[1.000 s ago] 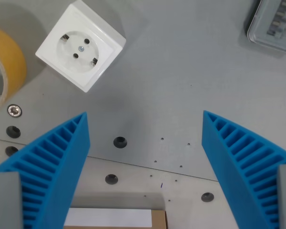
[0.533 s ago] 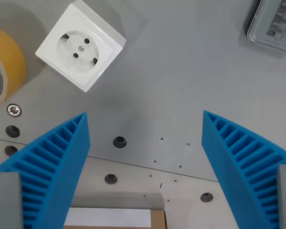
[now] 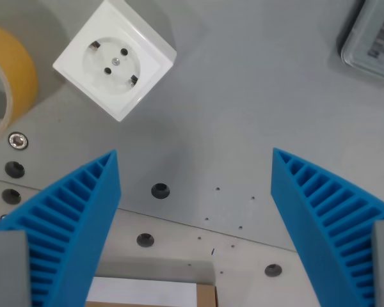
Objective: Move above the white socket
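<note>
The white socket (image 3: pixel 115 61) is a square block with a round two-pin face, lying turned at an angle on the grey table at the wrist view's upper left. My gripper (image 3: pixel 195 163) is open, its two ribbed blue fingers (image 3: pixel 67 224) spread wide across the bottom of the picture with table and part of a cardboard piece between them. The socket lies straight above the left finger's tip, well outside the gap.
A roll of yellow tape (image 3: pixel 6 80) lies at the left edge beside the socket. A clear plastic case (image 3: pixel 374 35) sits in the top right corner. Screw holes (image 3: pixel 160 190) dot the grey plate, and a cardboard piece with a white label (image 3: pixel 147 294) shows at the bottom.
The whole scene has shifted slightly: the socket sits a little right and rotated, the case has slid toward the right edge. The camera moved; the fingers stay equally spread.
</note>
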